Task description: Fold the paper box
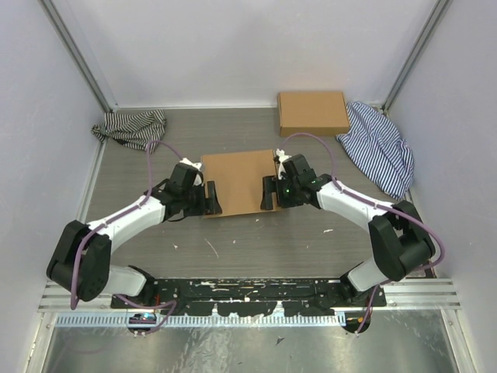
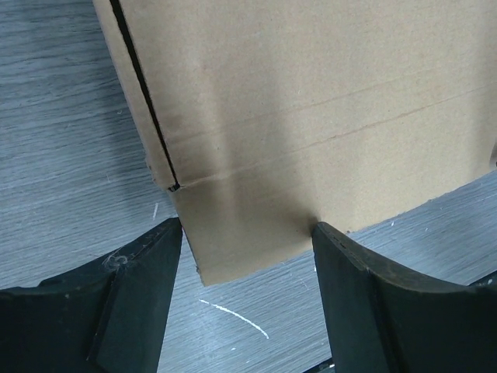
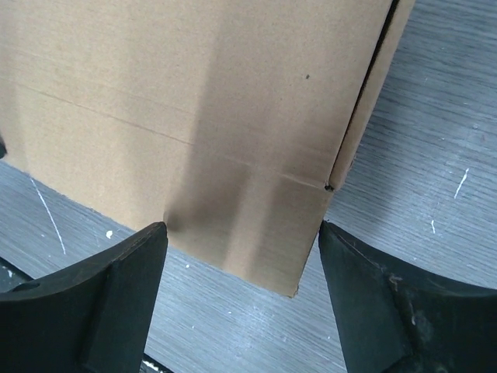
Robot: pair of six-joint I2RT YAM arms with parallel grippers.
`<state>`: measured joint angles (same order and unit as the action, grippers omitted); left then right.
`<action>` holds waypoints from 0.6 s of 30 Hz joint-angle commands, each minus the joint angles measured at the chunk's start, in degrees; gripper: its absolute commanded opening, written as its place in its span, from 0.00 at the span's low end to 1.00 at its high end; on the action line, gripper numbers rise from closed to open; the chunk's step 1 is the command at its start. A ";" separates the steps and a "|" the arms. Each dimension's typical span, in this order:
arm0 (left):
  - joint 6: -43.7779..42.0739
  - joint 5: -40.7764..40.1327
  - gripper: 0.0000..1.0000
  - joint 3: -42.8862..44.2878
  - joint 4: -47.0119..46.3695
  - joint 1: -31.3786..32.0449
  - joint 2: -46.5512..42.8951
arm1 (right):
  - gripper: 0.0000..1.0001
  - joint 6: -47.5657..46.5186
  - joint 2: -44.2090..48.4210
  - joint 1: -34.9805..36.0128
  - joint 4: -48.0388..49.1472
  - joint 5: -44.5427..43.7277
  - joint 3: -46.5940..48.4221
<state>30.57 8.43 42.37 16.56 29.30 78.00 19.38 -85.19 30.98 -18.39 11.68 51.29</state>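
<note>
Grey table [image 1: 248, 249], walled on three sides. The left gripper [image 2: 247, 233] and right gripper [image 3: 242, 229] stand wide, holding nothing. Each straddles a near corner of the box [image 1: 237, 179], tips at its edge. This looks like the closing step. Next comes pressing or tucking both corners evenly, I judge. The box lies mid-table, flat and shut, creased near its front, with a dark slit along each side.

The paper box [image 1: 238, 182] lies flat mid-table — a plain brown cardboard rectangle, folded shut. Creases cross its top (faint lines), and a dark slit runs along each side edge.
</note>
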 commanded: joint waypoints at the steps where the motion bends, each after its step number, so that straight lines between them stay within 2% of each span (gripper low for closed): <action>1: -0.66 0.51 0.74 1.31 -1.94 -0.03 0.97 | 0.83 -0.04 -1.03 0.13 5.21 0.05 -0.50; 18: -2.66 -7.17 0.71 2.35 1.31 -0.03 2.58 | 0.83 -0.22 -0.44 0.13 5.06 -6.72 -2.60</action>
<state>28.84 5.23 42.89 17.23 29.32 80.73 19.38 -86.67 31.00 -14.81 8.19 48.31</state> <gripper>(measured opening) 0.717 0.832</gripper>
